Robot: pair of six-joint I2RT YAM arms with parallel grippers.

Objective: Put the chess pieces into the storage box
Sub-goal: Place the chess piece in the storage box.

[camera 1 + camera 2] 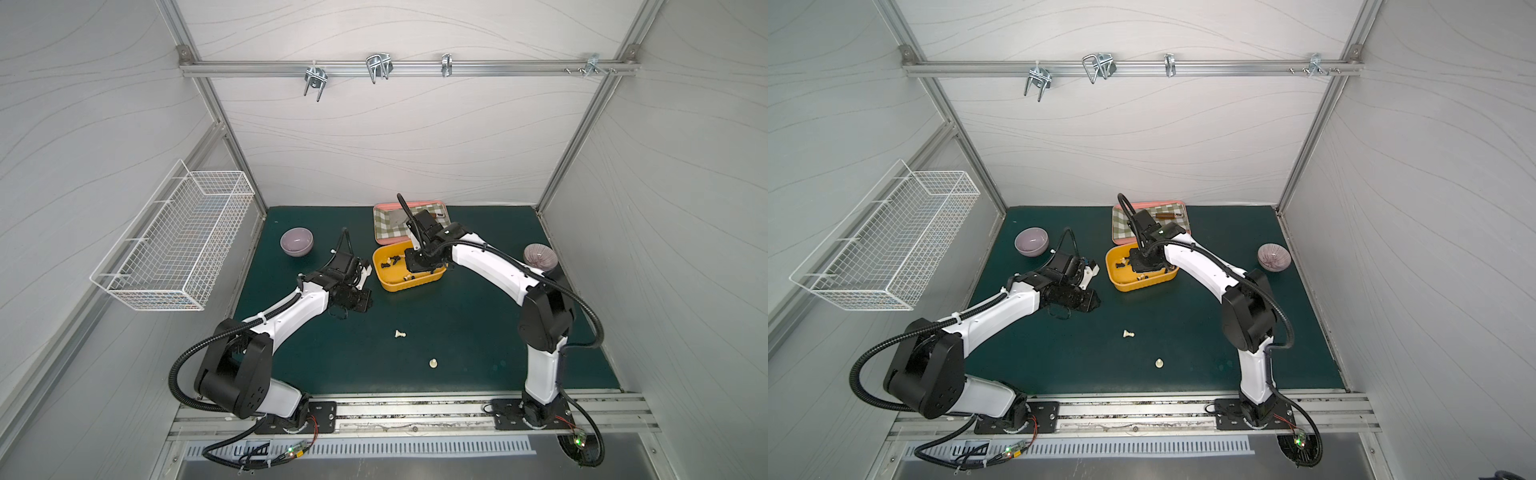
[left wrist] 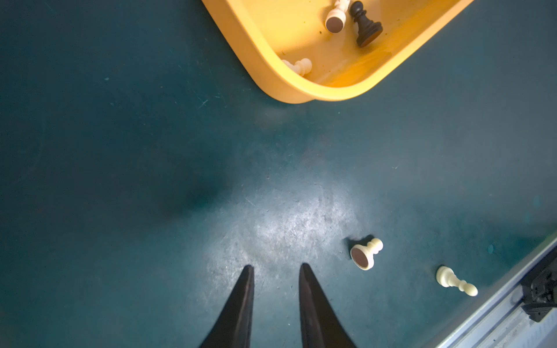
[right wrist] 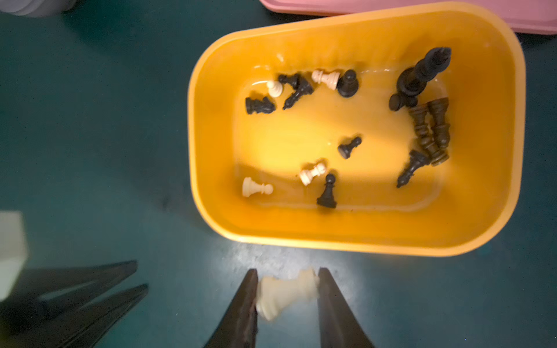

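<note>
Holding one cream piece (image 3: 286, 293) in my right gripper (image 3: 287, 271), jaws clamped on it. It lies crosswise between the fingers, base toward one and head toward the other. It is blurred, so I cannot tell the exact contact. My judgement is that a sideways hold suits a drop, not a standing placement.

The storage box (image 3: 361, 241) is just ahead of the tips in the right wrist view. Both top views put the gripper over it. The chess pieces (image 3: 346, 147) inside are dark and cream, mostly toppled and scattered. The box is shallow and open-topped, so release from above should do.

My left gripper (image 2: 274, 268) has its jaws a narrow gap apart with nothing between, and it hangs over the bare green mat (image 2: 120, 150). Two loose pieces (image 1: 400, 333) (image 1: 433, 363), both cream, lie on the mat well apart from the box. They are likely the left's job.

The pink tray (image 3: 536, 18) is just beyond the box. No brand or writing is readable anywhere.
</note>
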